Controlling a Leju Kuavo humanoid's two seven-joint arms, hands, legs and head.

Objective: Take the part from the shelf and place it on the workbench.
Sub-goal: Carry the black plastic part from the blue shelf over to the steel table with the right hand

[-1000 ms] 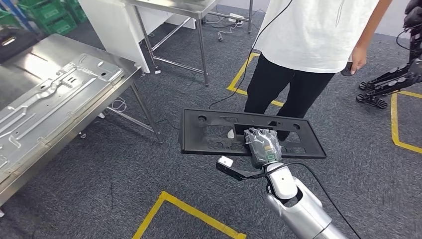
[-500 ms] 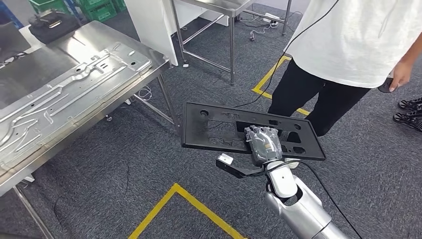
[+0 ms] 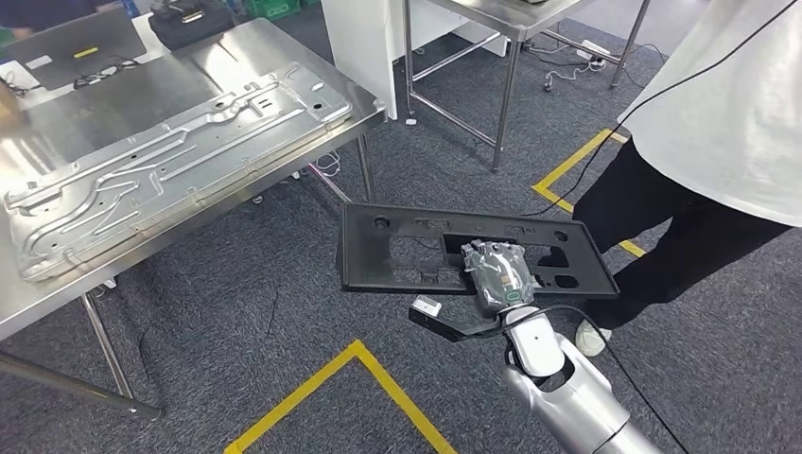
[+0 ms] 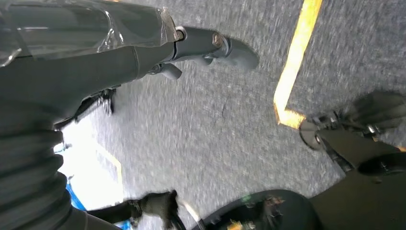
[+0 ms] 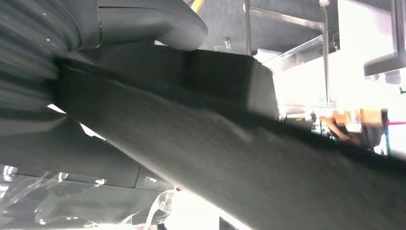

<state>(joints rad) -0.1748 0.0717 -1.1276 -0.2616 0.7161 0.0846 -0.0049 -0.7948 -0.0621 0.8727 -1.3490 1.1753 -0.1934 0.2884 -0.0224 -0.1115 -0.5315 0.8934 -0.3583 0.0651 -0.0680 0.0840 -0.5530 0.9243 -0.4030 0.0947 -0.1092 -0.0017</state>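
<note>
Gripping the near long edge of a flat black rectangular plastic part (image 3: 444,248) with cut-out windows, the right hand (image 3: 498,274) has its fingers folded over the panel's top face, clenched on it. The part sits roughly level in the air above the dark grey carpet floor (image 3: 246,340), well apart from the stainless-steel counter (image 3: 113,95) off to the left.

In the right wrist view the thick grey thumb (image 5: 158,21) presses on the underside of the same part (image 5: 230,158), which runs as a dark blurred band across the picture; the head view shows the fingers on top instead. The left wrist view looks down at the carpet: the left hand (image 4: 119,57) hangs with one dark finger (image 4: 215,45) reaching out over the floor, touching nothing there; whether the other fingers are spread or curled I cannot tell.

One black part is in the hand. One long pressed sheet-metal panel (image 3: 170,151) lies on the counter. One person in a white shirt and black trousers (image 3: 719,180) stands just beyond the part to the right. Yellow tape lines (image 3: 359,359) mark the floor in several places.
</note>
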